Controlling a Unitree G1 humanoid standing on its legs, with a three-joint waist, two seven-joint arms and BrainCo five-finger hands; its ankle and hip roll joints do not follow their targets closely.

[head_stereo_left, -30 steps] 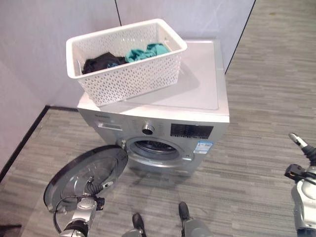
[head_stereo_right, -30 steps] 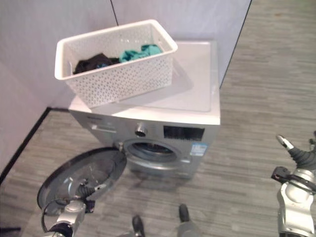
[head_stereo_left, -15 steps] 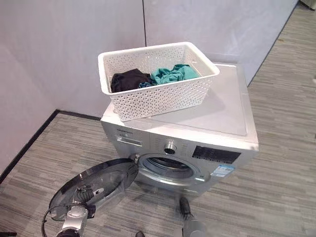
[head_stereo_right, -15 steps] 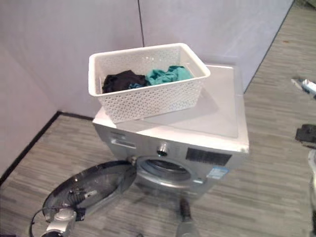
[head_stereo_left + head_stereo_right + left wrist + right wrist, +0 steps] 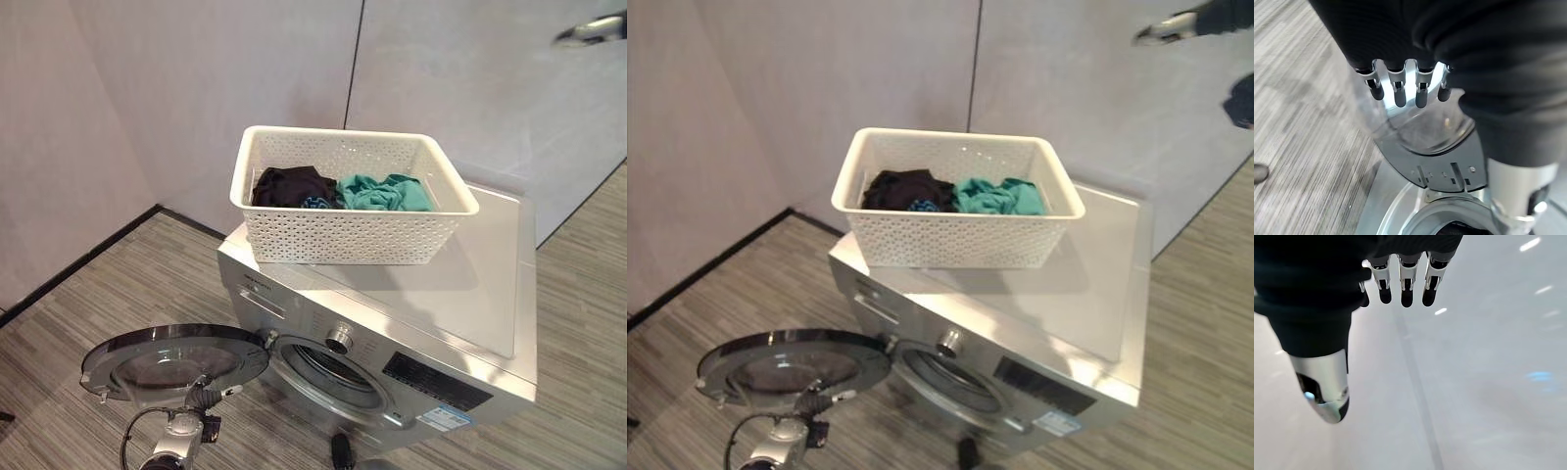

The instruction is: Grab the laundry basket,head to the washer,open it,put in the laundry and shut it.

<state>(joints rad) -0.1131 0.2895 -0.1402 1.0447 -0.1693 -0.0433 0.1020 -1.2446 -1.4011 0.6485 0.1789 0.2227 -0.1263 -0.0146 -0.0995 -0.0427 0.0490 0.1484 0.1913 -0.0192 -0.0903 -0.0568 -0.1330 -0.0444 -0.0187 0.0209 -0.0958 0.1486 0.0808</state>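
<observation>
Grey wood-grain flooring (image 5: pixel 88 304) runs up to plain pale wall panels (image 5: pixel 196 88), with a dark baseboard along the foot of the left-hand wall. A silver front-loading washer (image 5: pixel 460 294) stands against the back panels. On its flat top sits a white perforated laundry basket (image 5: pixel 343 235), toward the left end of the lid, upright and untouched by either robot hand. Inside lie a black garment (image 5: pixel 289 184) on the left and a teal garment (image 5: pixel 382 192) on the right, touching each other; what lies beneath them is hidden by the basket wall.

The washer's round door (image 5: pixel 171 357) is swung fully open to the left, standing upright, and the dark drum opening (image 5: pixel 333 372) is exposed. Little of the drum's inside can be made out.

The left robot hand (image 5: pixel 1400 90) shows in its wrist view with fingers extended and relaxed, holding nothing, poised close to the open door's glass; whether it touches the door cannot be told.

The right robot hand (image 5: pixel 1400 284) is raised high against the wall panels, fingers likewise loose and empty, thumb (image 5: pixel 1327 391) apart. In the right eye view, part of it appears blurred at the upper right corner.
</observation>
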